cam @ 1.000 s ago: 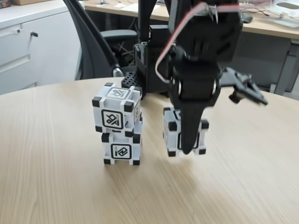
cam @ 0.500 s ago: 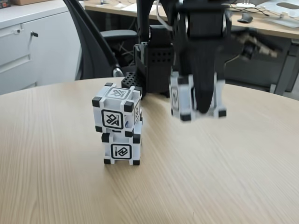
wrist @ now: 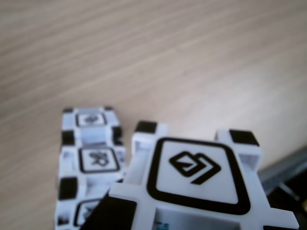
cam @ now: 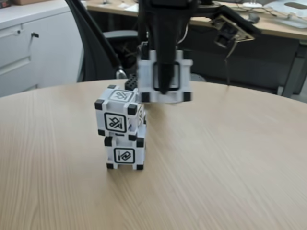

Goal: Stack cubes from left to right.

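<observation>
Two white cubes with black corners stand stacked on the wooden table: the lower cube and the upper cube, turned slightly on it. My black gripper is shut on a third cube, holding it in the air just right of and above the stack's top. In the wrist view the held cube is at the bottom right, with the stack to its left.
The arm's black base stands behind the stack. An office chair, a white cabinet and a desk lie beyond the round table's far edge.
The gripper has lifted the third cube off the table at the right, raised it and carried it left, up to the height of the stack's top.
</observation>
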Available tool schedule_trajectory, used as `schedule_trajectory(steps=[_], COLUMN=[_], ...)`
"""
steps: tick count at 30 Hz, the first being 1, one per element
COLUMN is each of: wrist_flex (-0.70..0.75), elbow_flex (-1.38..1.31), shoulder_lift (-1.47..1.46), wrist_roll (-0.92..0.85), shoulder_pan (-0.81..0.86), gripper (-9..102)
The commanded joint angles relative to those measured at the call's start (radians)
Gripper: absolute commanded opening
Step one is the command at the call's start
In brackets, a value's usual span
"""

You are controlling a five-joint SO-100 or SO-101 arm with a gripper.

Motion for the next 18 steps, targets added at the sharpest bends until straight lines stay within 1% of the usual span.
schedule_trajectory(steps=[1,12,18], wrist_flex=[-0.006,-0.011,0.0], elbow_flex=[-0.032,-0.032,-0.032], shoulder_lift=[0.037,0.037,0.035], wrist_roll=[-0.032,-0.094,-0.044], shoulder_pan=[0.046,0.183,0.201], gripper=[0,0,0])
